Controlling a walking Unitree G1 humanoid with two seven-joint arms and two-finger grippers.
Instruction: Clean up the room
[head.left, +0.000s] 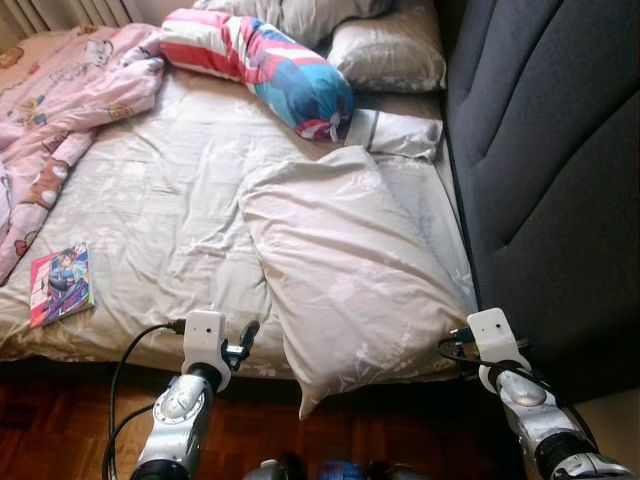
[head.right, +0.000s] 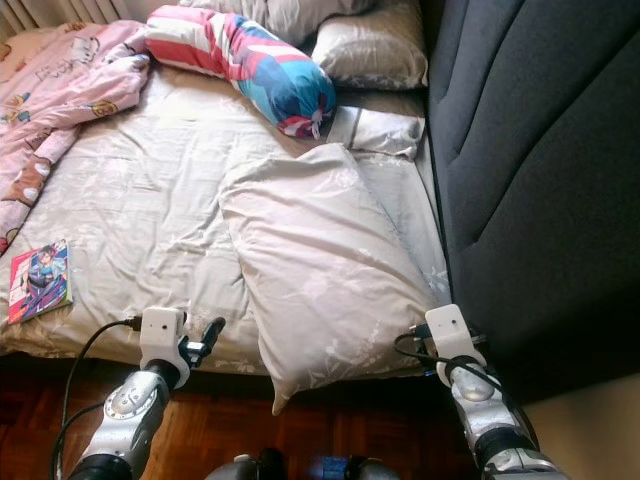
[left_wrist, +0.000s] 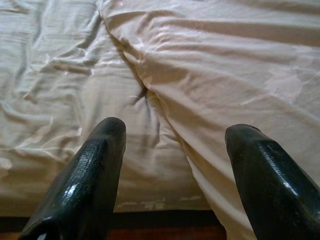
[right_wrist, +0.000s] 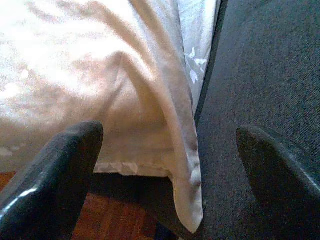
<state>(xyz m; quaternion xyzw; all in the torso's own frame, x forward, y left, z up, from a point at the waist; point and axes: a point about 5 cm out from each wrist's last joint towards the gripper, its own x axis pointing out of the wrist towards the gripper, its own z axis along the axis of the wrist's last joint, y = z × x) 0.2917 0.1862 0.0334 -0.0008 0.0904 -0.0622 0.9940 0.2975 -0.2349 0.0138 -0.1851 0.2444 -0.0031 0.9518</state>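
The large beige pillow (head.left: 350, 270) lies on the bed (head.left: 170, 200), its lower corner overhanging the bed edge at 6 o'clock. Left gripper (left_wrist: 172, 150) hovers at the pillow's 8 o'clock edge, jaws released. Right gripper (right_wrist: 170, 150) sits at the 4 o'clock corner beside the dark headboard (head.left: 550, 150), jaws released. A comic book (head.left: 60, 284) lies at 9 o'clock.

Head stereo looking down at bed (head.left: 150, 200), wrist views close on pillow (left_wrist: 225, 75)
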